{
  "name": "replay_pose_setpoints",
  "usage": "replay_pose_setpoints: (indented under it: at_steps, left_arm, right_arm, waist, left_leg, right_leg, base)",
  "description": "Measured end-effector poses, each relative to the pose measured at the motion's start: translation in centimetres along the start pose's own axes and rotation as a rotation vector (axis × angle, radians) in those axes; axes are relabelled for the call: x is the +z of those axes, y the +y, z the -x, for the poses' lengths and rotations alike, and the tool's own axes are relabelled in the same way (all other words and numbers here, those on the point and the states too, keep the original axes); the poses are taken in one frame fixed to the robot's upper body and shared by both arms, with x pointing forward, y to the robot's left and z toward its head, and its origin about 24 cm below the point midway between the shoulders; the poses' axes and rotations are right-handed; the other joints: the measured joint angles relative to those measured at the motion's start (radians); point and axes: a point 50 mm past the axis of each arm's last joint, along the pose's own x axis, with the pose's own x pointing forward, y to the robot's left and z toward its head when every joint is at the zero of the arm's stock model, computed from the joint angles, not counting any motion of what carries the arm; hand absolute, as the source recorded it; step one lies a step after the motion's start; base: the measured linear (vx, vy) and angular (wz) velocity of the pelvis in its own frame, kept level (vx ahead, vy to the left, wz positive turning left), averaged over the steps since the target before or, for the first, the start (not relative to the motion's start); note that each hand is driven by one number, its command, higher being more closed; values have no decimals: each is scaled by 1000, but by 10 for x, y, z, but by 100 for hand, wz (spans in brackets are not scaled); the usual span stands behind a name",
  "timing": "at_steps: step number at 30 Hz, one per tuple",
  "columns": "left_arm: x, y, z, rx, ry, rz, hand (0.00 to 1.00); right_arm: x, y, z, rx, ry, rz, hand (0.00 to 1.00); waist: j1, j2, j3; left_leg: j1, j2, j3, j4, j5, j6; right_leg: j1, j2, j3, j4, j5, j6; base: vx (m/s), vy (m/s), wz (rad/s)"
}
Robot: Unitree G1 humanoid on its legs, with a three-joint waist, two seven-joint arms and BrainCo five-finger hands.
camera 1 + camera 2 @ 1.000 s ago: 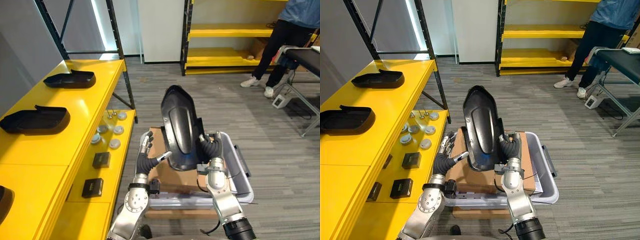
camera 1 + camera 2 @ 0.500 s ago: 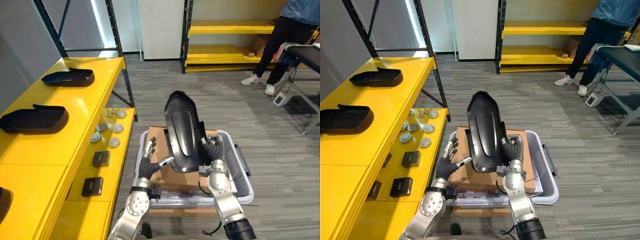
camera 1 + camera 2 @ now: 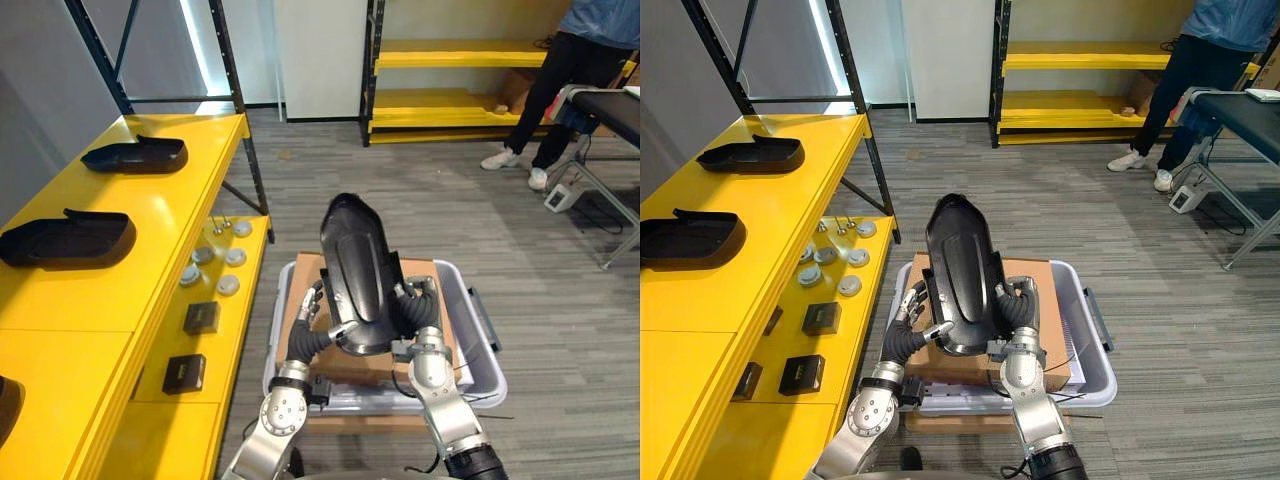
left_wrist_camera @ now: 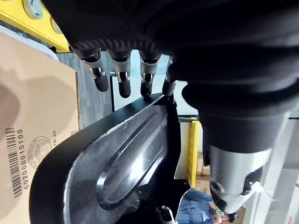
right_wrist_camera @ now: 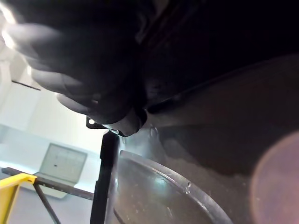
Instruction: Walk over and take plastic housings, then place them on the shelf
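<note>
**Upright housing (image 3: 358,270) over bin (image 3: 478,340)**

The black plastic housing stands between both hands, above a cardboard box (image 3: 305,275) in the grey bin. Left hand (image 3: 312,325): straight fingers open beside its edge. Right hand (image 3: 418,308): fingers curled round the opposite edge

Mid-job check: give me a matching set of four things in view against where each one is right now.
1. large black housing
2. cardboard box
3. grey discs
4. person

a. in the grey bin
b. on the lower yellow shelf
c. held in right hand
d. standing at far right

Pairs: 1-c, 2-a, 3-b, 4-d
</note>
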Motion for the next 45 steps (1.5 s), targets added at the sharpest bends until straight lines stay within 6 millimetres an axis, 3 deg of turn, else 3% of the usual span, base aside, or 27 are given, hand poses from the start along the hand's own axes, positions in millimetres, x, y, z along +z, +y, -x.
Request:
replay_pose_setpoints:
  at_steps: [17, 33, 34, 40, 45]
  left_arm:
    - [-2, 7, 0, 79, 27, 60, 0]
    - [3, 11, -1, 120, 5, 153, 0]
    - [3, 12, -1, 128, 4, 155, 100]
    - [5, 25, -3, 197, -6, 151, 100]
    - [4, 37, -3, 234, 0, 150, 100]
  right_arm:
    - [3, 14, 6, 67, -2, -37, 100]
    - [13, 21, 9, 115, -18, -85, 100]
    - [13, 23, 10, 126, -9, -103, 100]
    - [16, 31, 13, 180, 1, -150, 100]
    - [30, 34, 13, 250, -82, -124, 100]
  waist:
    - [1, -3, -5]
    - [3, 2, -49]
    - [3, 4, -57]
    - [6, 5, -67]
    - [16, 3, -68]
  left_leg:
    - [0, 3, 14, 0, 0, 0]
    - [-4, 18, 16, 0, -2, -7]
    - [-4, 18, 16, 0, -2, -7]
    - [-5, 21, 15, 0, -1, -9]
    - [-7, 20, 9, 0, 0, -10]
  right_leg:
    - [-10, 2, 16, 1, 1, -2]
    - [-17, 18, 22, 0, 6, -9]
    - [-17, 18, 22, 0, 6, -9]
    - [-17, 21, 22, 0, 7, -10]
    - [-16, 21, 22, 0, 7, -10]
  base:
    - [0, 0, -2]
    - [0, 0, 0]
    - [0, 0, 0]
    - [0, 0, 0]
    - [0, 0, 1]
